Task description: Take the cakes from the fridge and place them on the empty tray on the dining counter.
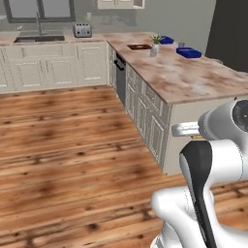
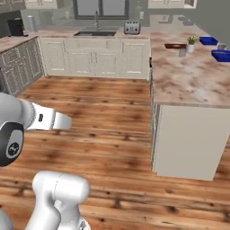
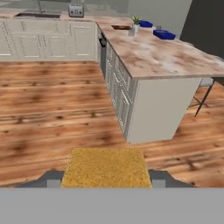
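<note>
Golden-tan speckled cake (image 3: 107, 168), beige-brown marbled bench (image 1: 193, 77), deep blue tray (image 1: 189, 53), cream cabinets (image 2: 94, 58), streaky wood floor (image 1: 68, 145).

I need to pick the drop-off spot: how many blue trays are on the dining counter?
2. One blue tray lies near the counter's right edge; a second blue tray sits farther back, beyond the small potted plant. Its contents can't be made out.

Glossy white arm (image 1: 213, 160) of rounded, tube-like links. Black stripe tapering down one link in the left base view. Dark grey round joint cap (image 2: 10, 143) with small white marks, ringed in white. Another dark cap (image 1: 240, 112) at the right edge. Short white cylinder stub (image 2: 54, 120) with a tiny dark mark. Dark grey claw (image 3: 105, 178) tips, squared, low.
</note>
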